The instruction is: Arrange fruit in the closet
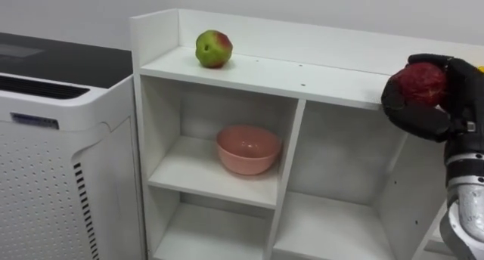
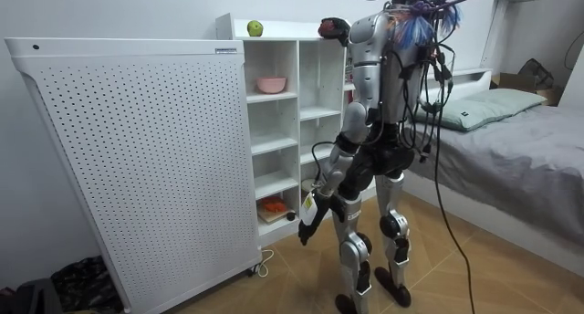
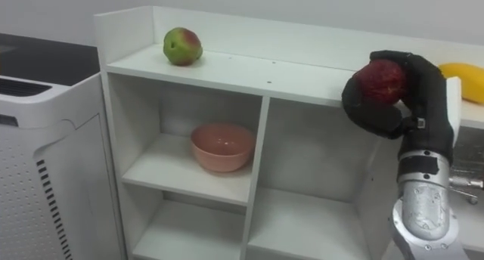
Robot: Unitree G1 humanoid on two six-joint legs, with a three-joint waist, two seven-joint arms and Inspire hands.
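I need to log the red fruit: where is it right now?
The red fruit is at the eye views' right, gripped in the right hand, level with the closet's top shelf, well right of the green apple.

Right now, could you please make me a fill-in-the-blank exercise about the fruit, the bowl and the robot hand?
1. The fruit held in the right robot hand is ____ in colour.
2. The pink bowl stands in the upper ____ compartment of the closet.
3. The green-red apple lies on its ____ shelf.
Missing words: red; left; top.
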